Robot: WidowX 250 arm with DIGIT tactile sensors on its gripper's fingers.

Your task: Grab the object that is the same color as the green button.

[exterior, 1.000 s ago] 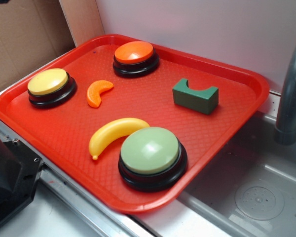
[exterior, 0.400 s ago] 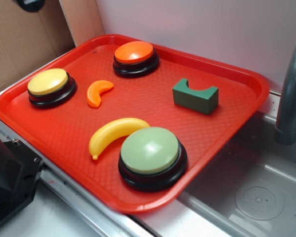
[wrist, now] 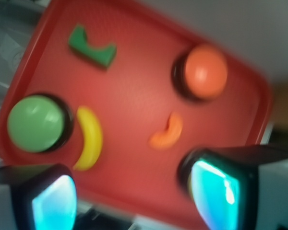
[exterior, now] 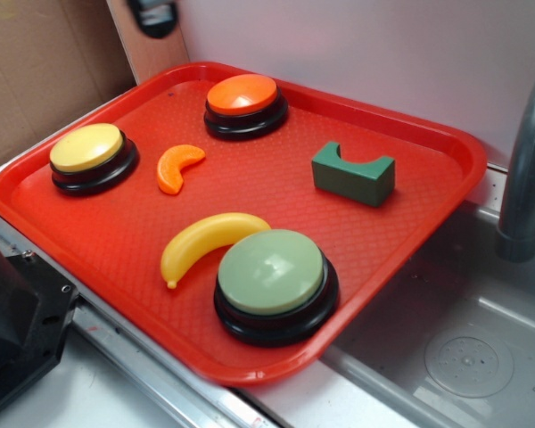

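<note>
A dark green notched block (exterior: pixel 354 173) lies on the right part of the red tray (exterior: pixel 116 241); in the wrist view the block (wrist: pixel 92 46) is at the upper left. The green button (exterior: pixel 271 271), pale sage on a black base, stands at the tray's near edge, and in the wrist view this button (wrist: pixel 35 123) sits far left. Only a dark piece of my gripper (exterior: pixel 154 15) shows at the top edge of the exterior view, high above the tray's far-left corner. In the wrist view the gripper (wrist: pixel 134 196) is open, its teal fingertips (wrist: pixel 215 189) wide apart with nothing between.
On the tray also stand an orange-topped button (exterior: pixel 242 96) and a yellow-topped button (exterior: pixel 87 149), with an orange slice (exterior: pixel 177 167) near them and a banana (exterior: pixel 207 242) beside the green button. A grey faucet (exterior: pixel 526 169) and sink basin (exterior: pixel 468 357) are to the right. Cardboard stands at back left.
The dark gripper part at the top edge has moved right, from the far-left corner to above the tray's back-left corner. Nothing on the tray has moved.
</note>
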